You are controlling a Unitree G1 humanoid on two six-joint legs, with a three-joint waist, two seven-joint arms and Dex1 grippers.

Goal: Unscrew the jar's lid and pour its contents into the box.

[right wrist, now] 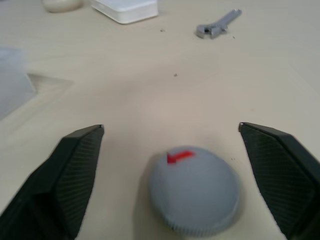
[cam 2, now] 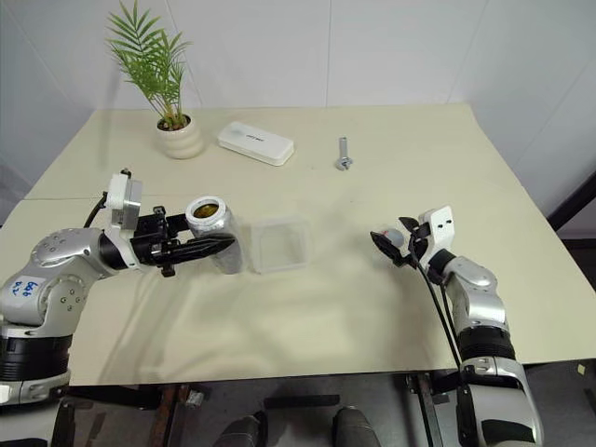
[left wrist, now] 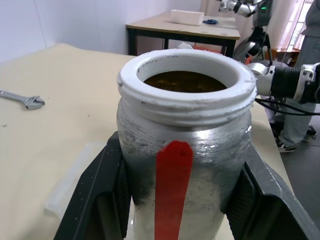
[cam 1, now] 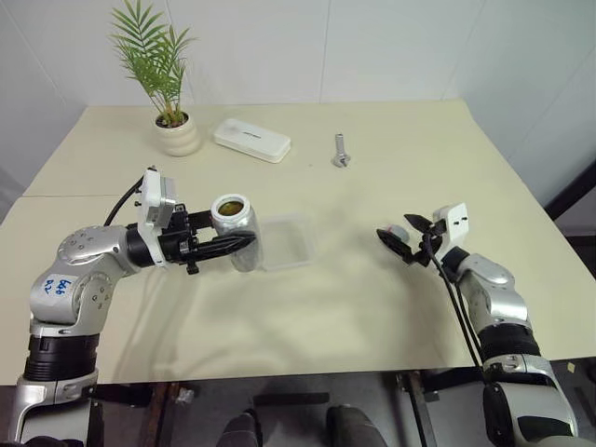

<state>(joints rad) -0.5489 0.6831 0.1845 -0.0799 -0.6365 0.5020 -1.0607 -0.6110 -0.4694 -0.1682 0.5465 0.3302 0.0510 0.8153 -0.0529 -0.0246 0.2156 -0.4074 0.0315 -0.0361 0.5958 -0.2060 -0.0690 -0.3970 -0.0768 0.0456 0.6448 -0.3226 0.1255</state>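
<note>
Cream table (cam 1: 279,307) occupies the frame centre; a seam crosses its left part. White panelled walls (cam 1: 279,47) span the top. Dark floor (cam 1: 307,410) at bottom edge.

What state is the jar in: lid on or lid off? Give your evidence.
Lid off. The jar, held in the left gripper, shows an open mouth, and the lid lies on the table between the right gripper's open fingers.

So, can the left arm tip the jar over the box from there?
Probably yes: the left gripper holds the open jar beside the box, with nothing between them.
</note>
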